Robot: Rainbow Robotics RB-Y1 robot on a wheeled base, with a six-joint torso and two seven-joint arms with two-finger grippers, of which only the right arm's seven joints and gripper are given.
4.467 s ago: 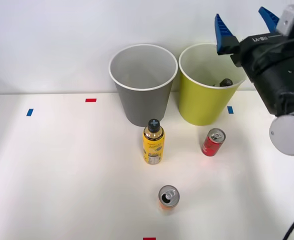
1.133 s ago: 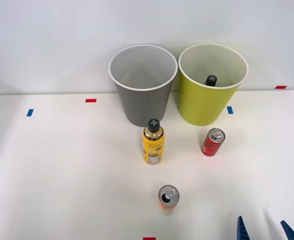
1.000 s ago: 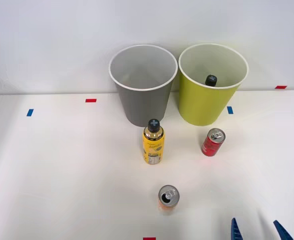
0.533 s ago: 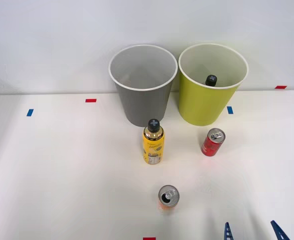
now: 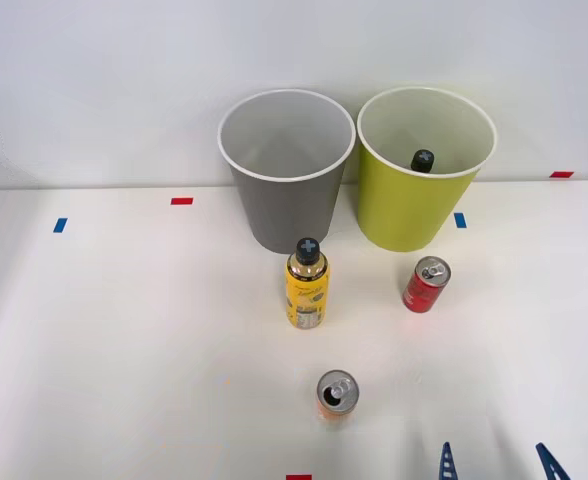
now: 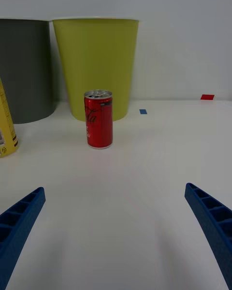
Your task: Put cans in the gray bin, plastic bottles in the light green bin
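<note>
A red can (image 5: 426,285) (image 6: 98,119) stands upright in front of the light green bin (image 5: 424,168) (image 6: 94,66). Nearer the table's front edge, an orange can (image 5: 337,395) stands upright. The gray bin (image 5: 287,168) (image 6: 24,70) sits left of the green one. A bottle's black cap (image 5: 422,160) pokes up inside the light green bin. A yellow bottle (image 5: 307,284) (image 6: 6,128) with a black cap stands in front of the gray bin. My right gripper (image 5: 494,464) (image 6: 116,232) is open at the front edge, low over the table, facing the red can from a distance.
Small red tape marks (image 5: 181,201) and blue tape marks (image 5: 59,225) dot the white table (image 5: 124,330). A white wall rises right behind the bins. The table's right edge runs close to my gripper's side.
My right arm left the light green bin, where a bottle now rests. The open gripper now sits low at the front edge and has drifted slightly left over the last second.
</note>
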